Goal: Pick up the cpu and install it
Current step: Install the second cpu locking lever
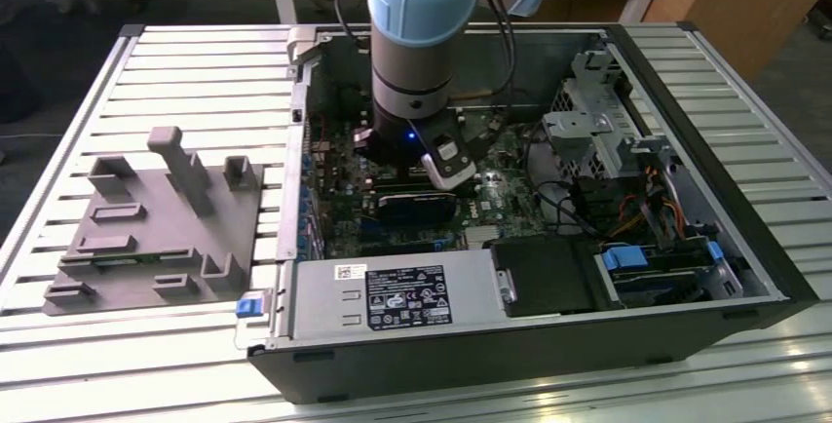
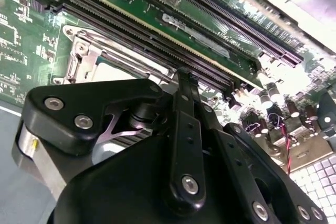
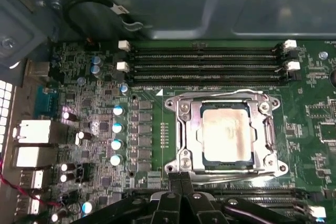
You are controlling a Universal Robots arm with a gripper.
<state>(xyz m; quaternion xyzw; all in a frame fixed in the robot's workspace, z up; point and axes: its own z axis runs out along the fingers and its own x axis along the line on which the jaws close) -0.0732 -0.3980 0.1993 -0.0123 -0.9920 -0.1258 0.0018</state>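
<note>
Computer case [image 1: 547, 345]: open-sided tower lying flat on the slatted table [image 1: 195, 72], at the 3 o'clock side of the exterior view; it holds the motherboard, a power supply [image 1: 390, 296] at its 6 o'clock edge and a metal drive cage [image 1: 591, 126] toward 2 o'clock.
Motherboard [image 3: 315, 108]: green board on the case floor, with long black memory slots [image 3: 205, 66] at 12 o'clock of the socket in the first wrist view.
Socket [image 3: 181, 129]: square metal frame on the board, containing the cpu.
Cpu [image 3: 226, 132]: silver-grey plate seated flat inside the socket frame, not held by anything.
Arm [image 1: 416, 33]: pale blue column reaching straight down into the case, over the board.
Gripper [image 3: 181, 179]: black fingers [image 3: 173, 203] pressed together with no gap, nothing between them; the tips lie just at the 6 o'clock edge of the socket frame in the first wrist view.
Grey fixture [image 1: 156, 228]: moulded tray with upright posts on the table, at 9 o'clock of the case, well apart from the arm.
</note>
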